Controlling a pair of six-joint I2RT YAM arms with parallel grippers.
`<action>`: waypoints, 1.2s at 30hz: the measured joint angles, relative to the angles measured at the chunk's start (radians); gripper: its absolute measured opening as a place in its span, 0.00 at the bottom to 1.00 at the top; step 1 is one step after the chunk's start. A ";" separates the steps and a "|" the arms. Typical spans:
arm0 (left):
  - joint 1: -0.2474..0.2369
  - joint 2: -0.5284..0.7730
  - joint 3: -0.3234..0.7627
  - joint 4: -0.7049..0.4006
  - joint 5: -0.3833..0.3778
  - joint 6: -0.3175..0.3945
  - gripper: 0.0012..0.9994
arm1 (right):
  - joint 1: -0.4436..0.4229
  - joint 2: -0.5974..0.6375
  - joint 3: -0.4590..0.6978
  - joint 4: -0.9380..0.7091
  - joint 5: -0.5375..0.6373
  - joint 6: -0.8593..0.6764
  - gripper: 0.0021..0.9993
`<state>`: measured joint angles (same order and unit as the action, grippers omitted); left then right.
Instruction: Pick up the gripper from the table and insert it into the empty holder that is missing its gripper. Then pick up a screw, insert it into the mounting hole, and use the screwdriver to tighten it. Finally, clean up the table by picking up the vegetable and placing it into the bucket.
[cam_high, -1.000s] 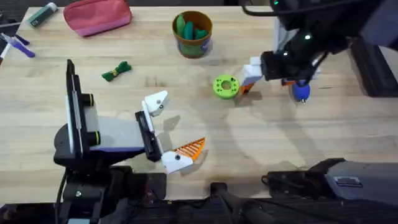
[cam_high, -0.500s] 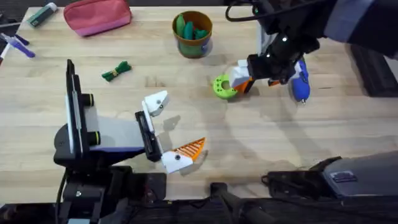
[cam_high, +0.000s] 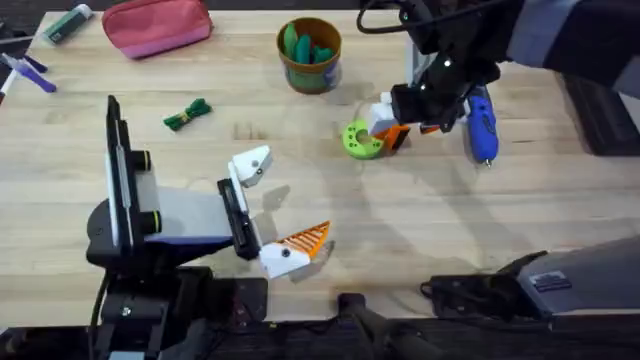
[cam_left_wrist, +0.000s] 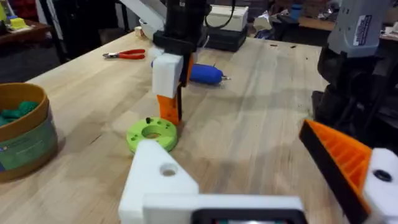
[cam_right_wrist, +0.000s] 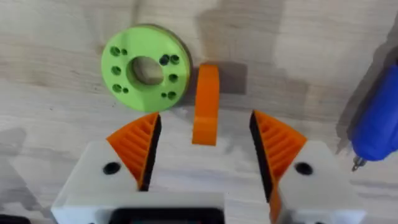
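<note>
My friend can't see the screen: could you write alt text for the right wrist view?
The right gripper, open, brackets a small orange gripper standing on the wooden table. A green disc sits just beyond it, and the blue screwdriver lies off to one side.

Orange gripper (cam_right_wrist: 206, 103) stands on the worktop, just beside the green disc. Blue screwdriver (cam_high: 483, 122) lies flat near the far right. Dark green vegetable (cam_high: 187, 114) lies at far left. Tan bucket (cam_high: 310, 55) stands upright at far centre.
</note>
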<state>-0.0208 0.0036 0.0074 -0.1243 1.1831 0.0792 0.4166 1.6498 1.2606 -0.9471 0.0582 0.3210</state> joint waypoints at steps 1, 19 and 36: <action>0.000 0.000 0.000 0.000 0.000 0.000 0.99 | 0.000 0.005 0.000 0.006 0.000 0.000 0.82; 0.000 0.000 0.000 0.000 0.000 0.000 0.99 | -0.001 0.054 0.002 0.012 0.005 -0.004 0.60; 0.000 0.000 0.000 0.000 0.000 0.000 0.99 | -0.001 0.054 0.060 -0.037 0.005 -0.007 0.53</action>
<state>-0.0208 0.0036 0.0074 -0.1243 1.1831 0.0792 0.4160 1.7039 1.3201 -0.9836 0.0631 0.3138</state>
